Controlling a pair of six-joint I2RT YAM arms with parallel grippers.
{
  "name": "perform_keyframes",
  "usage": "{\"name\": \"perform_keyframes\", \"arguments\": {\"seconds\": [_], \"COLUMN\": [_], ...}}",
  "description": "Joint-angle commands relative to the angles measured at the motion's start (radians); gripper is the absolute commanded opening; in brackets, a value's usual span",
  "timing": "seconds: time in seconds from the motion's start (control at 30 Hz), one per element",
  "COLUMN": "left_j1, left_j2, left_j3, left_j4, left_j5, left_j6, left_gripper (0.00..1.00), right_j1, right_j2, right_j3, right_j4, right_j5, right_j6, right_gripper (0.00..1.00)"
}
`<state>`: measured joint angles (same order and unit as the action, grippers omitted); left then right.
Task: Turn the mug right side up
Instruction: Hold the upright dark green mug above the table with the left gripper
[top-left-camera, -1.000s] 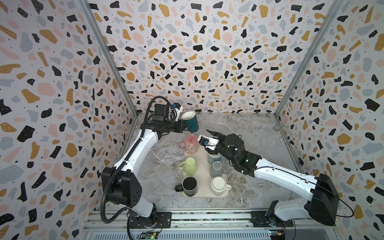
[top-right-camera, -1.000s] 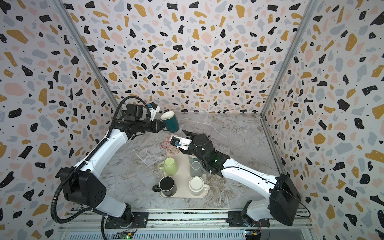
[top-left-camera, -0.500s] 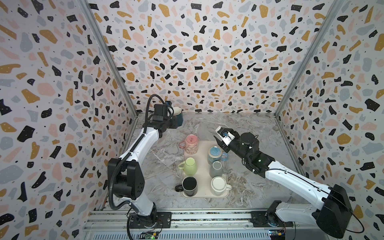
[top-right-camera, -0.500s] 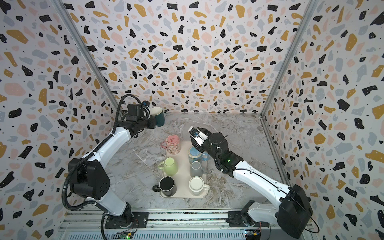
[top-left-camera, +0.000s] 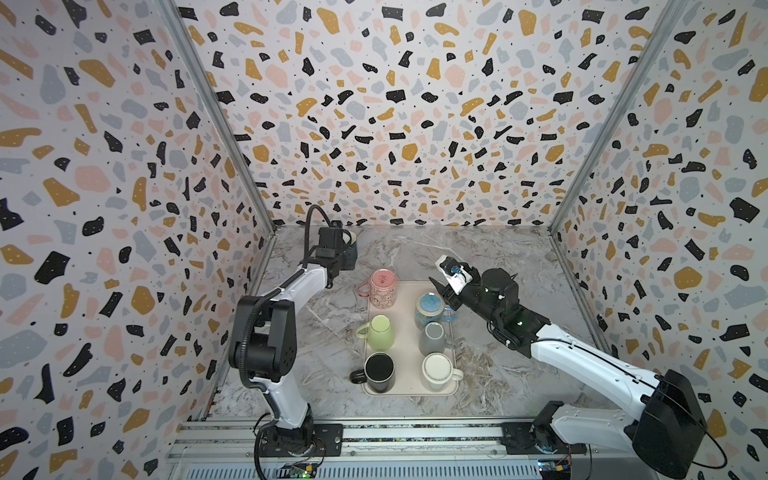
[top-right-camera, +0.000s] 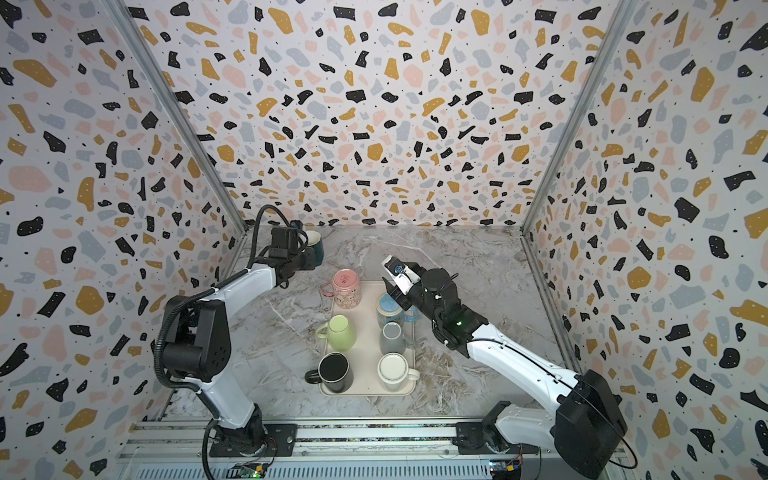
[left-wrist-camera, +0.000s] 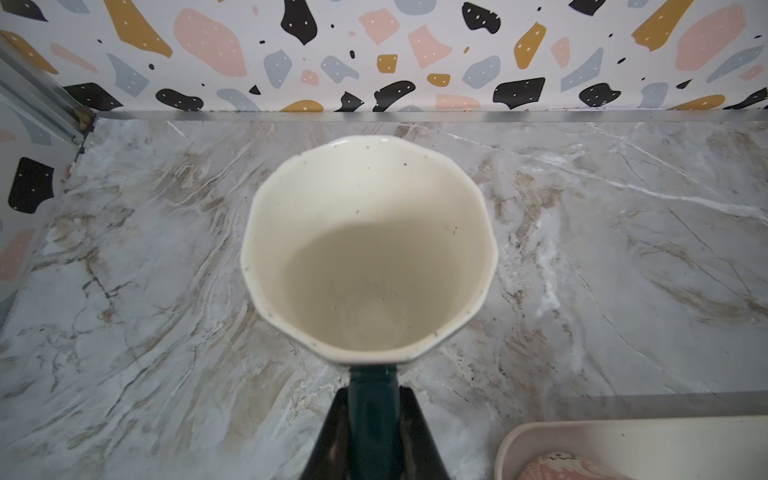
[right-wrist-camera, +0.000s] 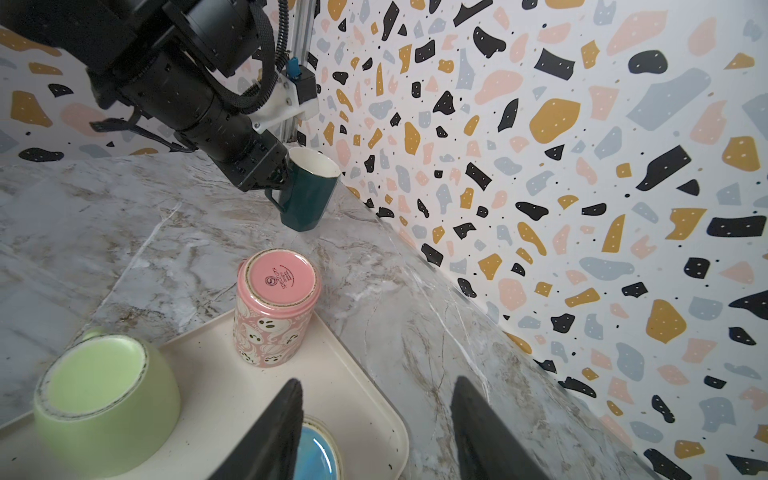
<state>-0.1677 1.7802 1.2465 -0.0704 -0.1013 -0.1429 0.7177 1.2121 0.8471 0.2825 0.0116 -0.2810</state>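
terrazzo-patterned walls (top-left-camera: 395, 104) close in a grey marble worktop (top-left-camera: 498, 257) on three sides. the left arm (top-left-camera: 291, 291) reaches to the far left corner of the worktop, and the right arm (top-left-camera: 582, 357) stretches in from the near right toward the middle.

a cream tray (top-left-camera: 405, 353) lies in the middle of the worktop with six mugs in two columns. at its far end stand a pink ghost-print mug (top-left-camera: 383, 286) on the left and a blue mug (top-left-camera: 430, 309) on the right, both base up. in the middle row a light green mug (top-left-camera: 380, 332) sits base up beside a grey mug (top-left-camera: 433, 338); i cannot tell which way up the grey one is. at the near end a black mug (top-left-camera: 379, 372) and a cream mug (top-left-camera: 437, 372) stand mouth up.

the dark green mug (right-wrist-camera: 309, 195) is off the tray, in the far left corner close to the walls. it is mouth up and slightly tilted, showing its cream inside to the left wrist view. i cannot tell whether its base touches the worktop.

the left gripper (right-wrist-camera: 276, 174) is clamped on this mug's handle, a finger pressed on each side. the right gripper (right-wrist-camera: 378, 382) hangs over the far right part of the tray above the blue mug, its jaws partly apart with nothing between them.
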Motion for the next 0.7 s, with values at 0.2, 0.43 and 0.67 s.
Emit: {"name": "perform_keyframes", "arguments": {"seconds": [0.2,0.43,0.67], "left_j1": [-0.002,-0.003,-0.003], "left_j2": [0.03,0.081,0.108], "left_j3": [-0.006,0.012,0.019], "left_j4": [0.314,0.367,0.394], "left_j5": [-0.08,-0.09,-0.061], "left_j6": [-0.038,-0.053,-0.074], "left_gripper": [0.0,0.0,0.0], "right_j1": [-0.018,-0.026,-0.032], "right_j2": [-0.042,-0.048,-0.05], "right_j3": [-0.016,-0.015,-0.017], "right_j4": [0.006,0.002,-0.008], "right_j5": [-0.009,-0.013,-0.015], "right_j6": [0.037,0.044,0.045], "right_gripper": [0.59,0.59,0.59]}}
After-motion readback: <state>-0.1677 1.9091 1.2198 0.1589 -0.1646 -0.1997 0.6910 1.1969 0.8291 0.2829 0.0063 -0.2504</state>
